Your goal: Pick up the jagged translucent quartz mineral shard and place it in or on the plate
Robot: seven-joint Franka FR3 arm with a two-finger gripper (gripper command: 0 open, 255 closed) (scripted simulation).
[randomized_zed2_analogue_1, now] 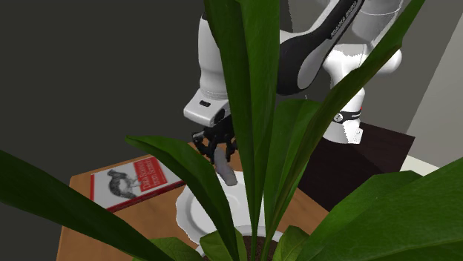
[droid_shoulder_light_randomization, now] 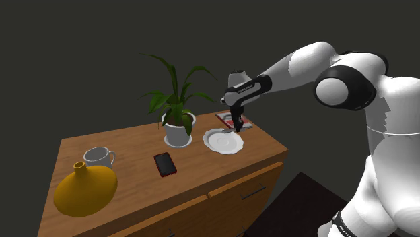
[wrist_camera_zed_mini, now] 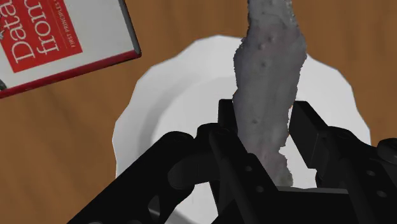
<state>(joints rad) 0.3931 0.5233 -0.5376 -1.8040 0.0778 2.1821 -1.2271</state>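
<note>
While clamped roughly level, hangs over table [wrist_camera_zed_mini: 63, 165], not yet lowered. Second exterior view, left first: book [randomized_zed2_analogue_1: 133, 182] flat, outside drop path. White plate [randomized_zed2_analogue_1: 194, 215] beside it. Tool [randomized_zed2_analogue_1: 217, 152] clenched on grey jagged shard [randomized_zed2_analogue_1: 226, 174], above plate; release would probably land inside rim.
</note>
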